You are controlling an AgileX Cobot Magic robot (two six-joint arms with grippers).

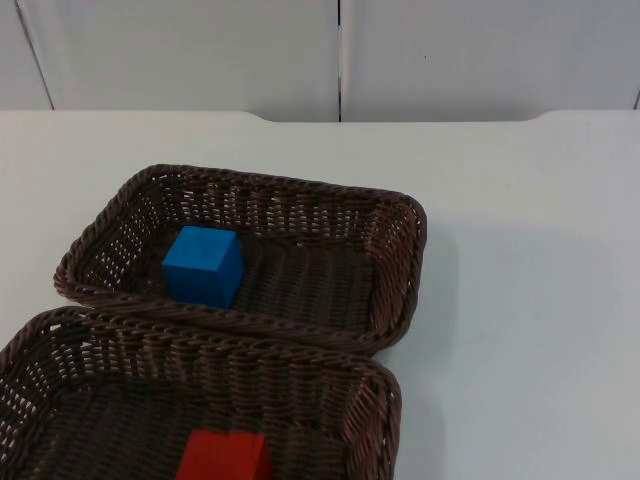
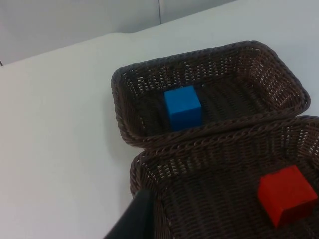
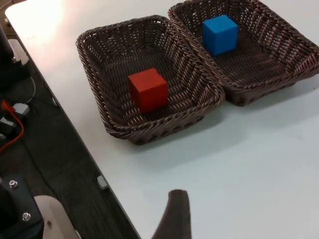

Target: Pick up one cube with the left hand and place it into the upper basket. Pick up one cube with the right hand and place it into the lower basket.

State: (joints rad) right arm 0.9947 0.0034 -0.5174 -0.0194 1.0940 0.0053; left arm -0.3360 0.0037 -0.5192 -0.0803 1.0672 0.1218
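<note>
i see the red cube (image 1: 223, 457) in the lower basket (image 1: 60, 340), blue cube (image 1: 203, 265) in the upper basket (image 1: 400, 215): both placements done; pincer states i cannot tell.

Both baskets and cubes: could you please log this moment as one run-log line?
blue cube: in upper basket | red cube: in lower basket | both placements look done

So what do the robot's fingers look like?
The left gripper's fingertip, by the lower basket corner, is a plain black wedge that tapers to a point. The right gripper's fingertip, above the white table near its edge, is a dark, narrow strip with a rounded end. No markings show on either.
</note>
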